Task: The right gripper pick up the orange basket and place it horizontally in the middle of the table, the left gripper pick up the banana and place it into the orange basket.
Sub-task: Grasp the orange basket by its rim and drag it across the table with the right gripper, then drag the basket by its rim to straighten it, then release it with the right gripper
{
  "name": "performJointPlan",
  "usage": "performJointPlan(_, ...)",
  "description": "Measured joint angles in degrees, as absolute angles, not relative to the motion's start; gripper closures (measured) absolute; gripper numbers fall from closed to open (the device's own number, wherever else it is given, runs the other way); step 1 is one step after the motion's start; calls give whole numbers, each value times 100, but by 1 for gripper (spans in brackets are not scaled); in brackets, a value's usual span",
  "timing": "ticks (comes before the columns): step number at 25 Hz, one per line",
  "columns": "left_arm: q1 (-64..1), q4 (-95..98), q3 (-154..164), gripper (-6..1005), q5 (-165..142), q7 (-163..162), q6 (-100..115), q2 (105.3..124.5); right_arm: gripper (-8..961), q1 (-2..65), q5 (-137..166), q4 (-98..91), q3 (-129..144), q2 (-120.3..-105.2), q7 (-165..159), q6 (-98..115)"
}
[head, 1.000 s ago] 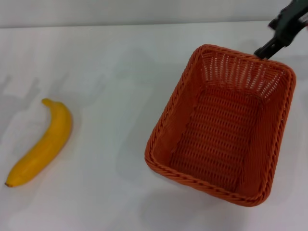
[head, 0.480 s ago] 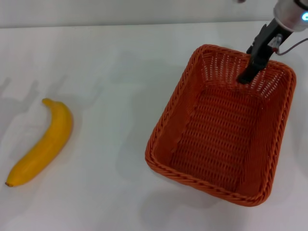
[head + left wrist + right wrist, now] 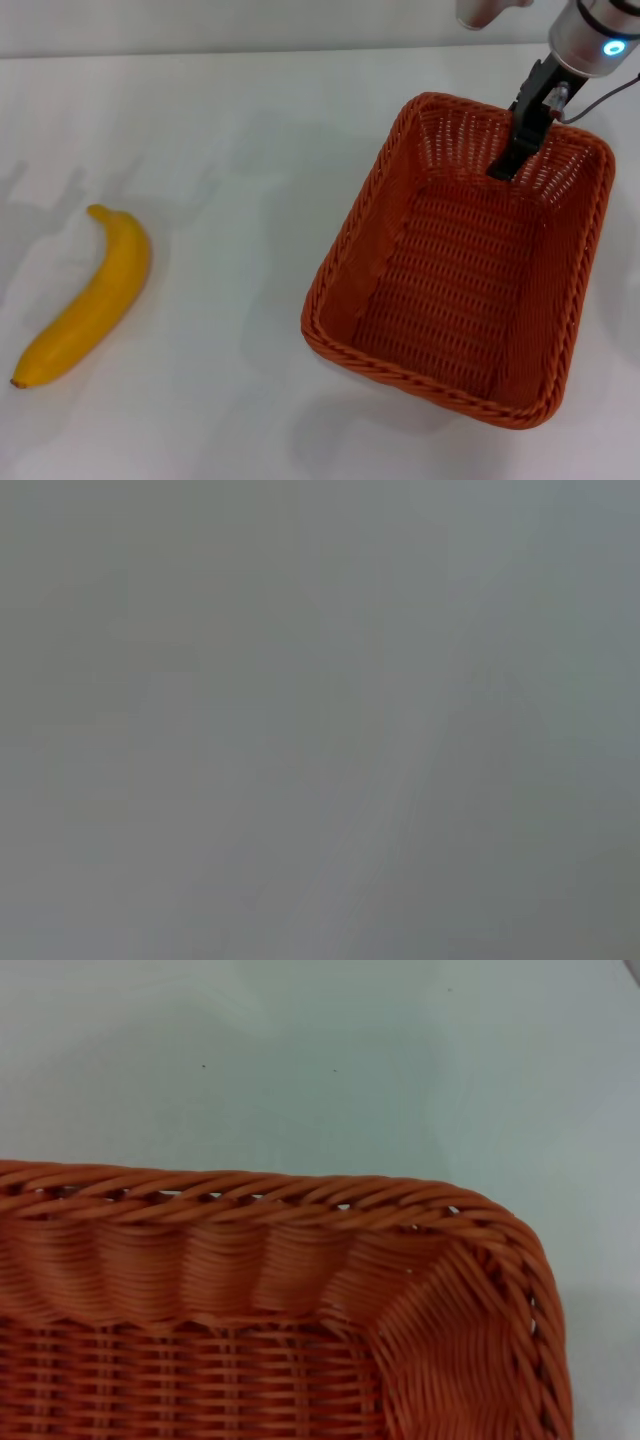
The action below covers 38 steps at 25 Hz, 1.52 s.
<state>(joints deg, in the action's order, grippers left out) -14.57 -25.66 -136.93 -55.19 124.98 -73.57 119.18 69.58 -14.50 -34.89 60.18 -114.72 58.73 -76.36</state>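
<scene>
- At the far right of the white table (image 3: 250,120), the right gripper (image 3: 505,165) is seen lowered just inside the far wall of the orange basket (image 3: 455,290), its black fingers pointing down past the braided rim.
- Those fingers are spread, not closed on the wicker; no firm hold is shown, and the right wrist view is filled only by a corner of the orange basket (image 3: 300,1280) against the table (image 3: 300,1050).
- On the tabletop the basket is seen resting, skewed and well to the right of centre; it is judged not yet picked up, so its placing across the middle is still to be done.
- Well apart from it, near the left edge, the banana (image 3: 85,300) lies untouched on the bare surface.
- Nothing of the left gripper is shown, its wrist view being a blank grey; the banana's transfer into the basket is judged not begun.
</scene>
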Motion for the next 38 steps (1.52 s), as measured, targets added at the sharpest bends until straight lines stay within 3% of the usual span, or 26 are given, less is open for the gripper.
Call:
performJointPlan(6, -1476, -2568, -13693, 136, -5519, 12496, -7357, 11911, 86, 7001, -1387, -3399, 6163, -11496, 5888, -7582)
performJointPlan(12, -1484, -2589, -13693, 137, -5519, 12492, -7357, 11909, 245, 7005, -1327, -3397, 6176, -11496, 5870, -7582)
performJointPlan(22, -1472, -2585, -13693, 136, -5506, 12506, -7361, 11909, 701, 6975, -1262, -3496, 6125, -11461, 5641, -7681)
performJointPlan(27, -1442, -2601, -13693, 136, -5490, 12507, -7367, 11909, 710, 6783, -1242, -3963, 6086, -11319, 5095, -7646)
performJointPlan(35, -1506, -2672, -13736, 137, -5500, 12559, -7360, 11878, 732, 6465, -1234, -4376, 5358, -10970, 4229, -8034)
performJointPlan(38, -1515, -2785, -13744, 136, -5484, 12640, -7317, 11874, 749, 6255, -1221, -4538, 5156, -10924, 3835, -8156)
